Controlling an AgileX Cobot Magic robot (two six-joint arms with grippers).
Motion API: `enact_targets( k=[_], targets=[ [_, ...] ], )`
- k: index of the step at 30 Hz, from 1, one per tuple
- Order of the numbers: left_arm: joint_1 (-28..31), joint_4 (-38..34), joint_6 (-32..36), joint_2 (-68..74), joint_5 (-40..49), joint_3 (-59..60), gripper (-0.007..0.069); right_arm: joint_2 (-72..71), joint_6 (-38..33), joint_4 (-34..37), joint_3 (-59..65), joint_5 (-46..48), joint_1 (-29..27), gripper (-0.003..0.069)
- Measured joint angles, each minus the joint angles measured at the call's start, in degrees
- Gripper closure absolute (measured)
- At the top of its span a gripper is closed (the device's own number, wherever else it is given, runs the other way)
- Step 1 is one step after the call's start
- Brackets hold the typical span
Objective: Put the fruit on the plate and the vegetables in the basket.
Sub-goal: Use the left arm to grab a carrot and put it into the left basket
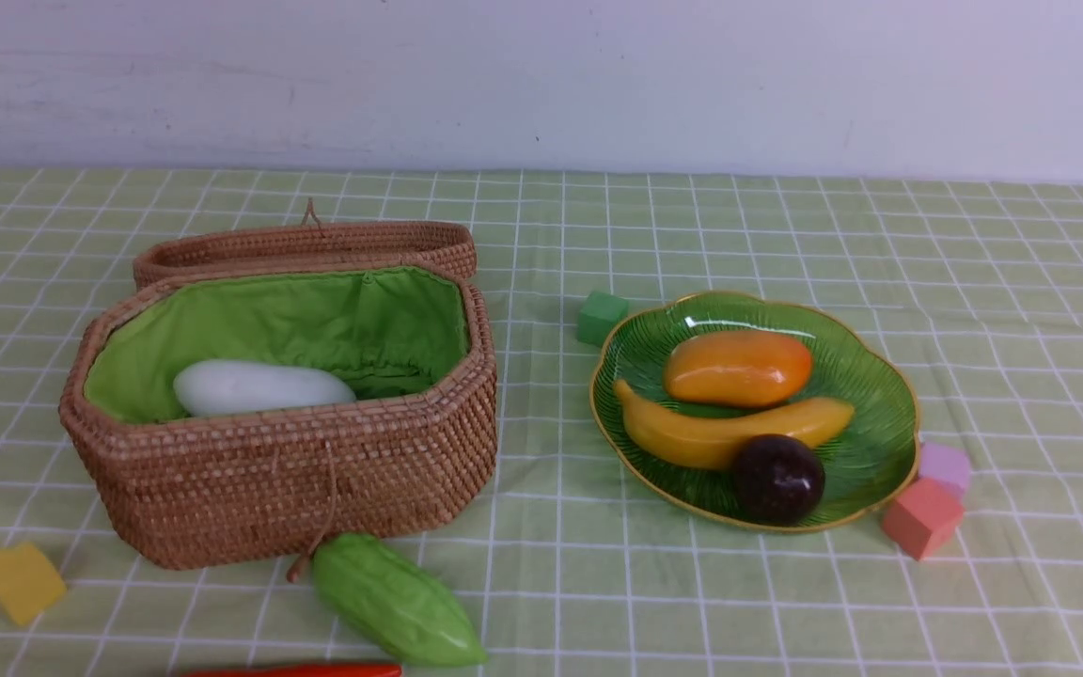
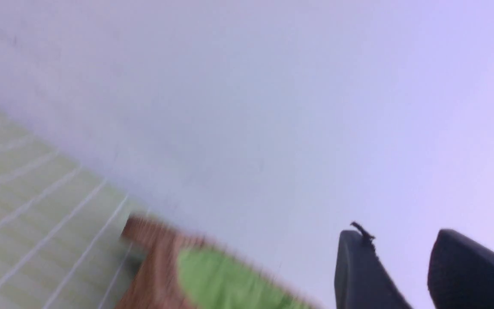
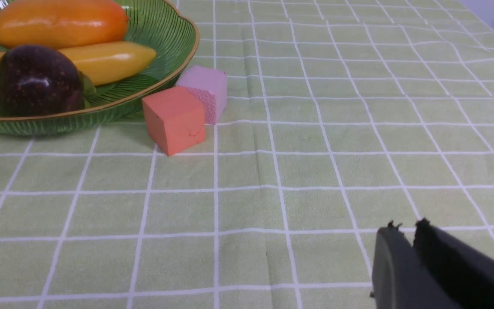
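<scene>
The wicker basket (image 1: 297, 470) stands open at the left with the white radish (image 1: 259, 385) lying on its green lining. The green gourd (image 1: 396, 602) and the red pepper (image 1: 297, 670) lie on the cloth in front of it. On the green plate (image 1: 880, 376) rest the mango (image 1: 737, 367), the banana (image 1: 692, 437) and the dark purple ball (image 1: 776, 478). Neither arm shows in the front view. My left gripper (image 2: 399, 236) is open and empty, raised beside the blurred basket (image 2: 157, 266). My right gripper (image 3: 406, 226) is shut and empty, low over the cloth, apart from the plate (image 3: 58, 124).
Small cubes sit on the checked cloth: a yellow cube (image 1: 19, 581) at the front left, a green cube (image 1: 602, 317) behind the plate, and a lilac cube (image 1: 946, 465) and a salmon cube (image 1: 922, 517) against the plate's right side. A pale wall closes the back.
</scene>
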Motion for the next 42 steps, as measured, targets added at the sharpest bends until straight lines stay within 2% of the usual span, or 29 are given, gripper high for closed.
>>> enact_targets(
  k=[3,5,7,12,15,16,19,22,30,33,35,36,39,42],
  targets=[
    [0.0,1.0,-0.1,0.0,-8.6,-0.6,0.0386,0.0,0.0,0.0,0.0,0.0,0.0,0.0575],
    [0.0,2.4,-0.2,0.0,-9.0,-2.1,0.0386,0.0,0.0,0.0,0.0,0.0,0.0,0.0573],
    [0.0,6.3,-0.2,0.0,-5.2,-8.1,0.0386,0.0,0.0,0.0,0.0,0.0,0.0,0.057],
    [0.0,11.8,0.4,2.8,13.3,-26.4,0.0386,0.0,0.0,0.0,0.0,0.0,0.0,0.0564],
    [0.0,13.0,0.6,9.9,29.7,-39.8,0.0386,0.0,0.1,0.0,0.0,0.0,0.0,0.0559],
    [0.0,13.5,0.6,12.9,38.0,-44.7,0.0386,0.0,0.1,0.0,0.0,0.0,0.0,0.0557],
    [0.0,14.1,0.3,19.5,51.7,-51.0,0.0386,0.0,0.1,0.0,0.0,0.0,0.0,0.0554],
    [0.0,14.0,0.2,25.3,59.4,-53.7,0.0386,0.0,0.1,0.0,0.0,0.0,0.0,0.0551],
    [0.0,11.5,0.0,35.5,65.8,-54.6,0.0386,0.0,0.1,0.0,0.0,0.0,0.0,0.0541],
    [0.0,12.4,-3.2,39.6,71.9,-54.6,0.0386,0.0,0.1,0.0,0.0,0.0,0.0,0.0541],
    [0.0,14.6,-8.6,43.0,76.5,-54.6,0.0386,0.0,0.1,0.0,0.0,0.0,0.0,0.0541],
    [0.0,17.0,-14.3,45.3,80.2,-54.6,0.0386,0.0,0.1,0.0,0.0,0.0,0.0,0.0538],
    [0.0,23.2,-25.8,49.5,86.9,-54.6,0.0386,0.0,0.1,0.0,0.0,0.0,0.0,0.0534],
    [0.0,26.7,-30.0,51.9,89.7,-54.6,0.0385,0.0,0.1,0.0,0.0,0.0,0.0,0.0531]
  ],
)
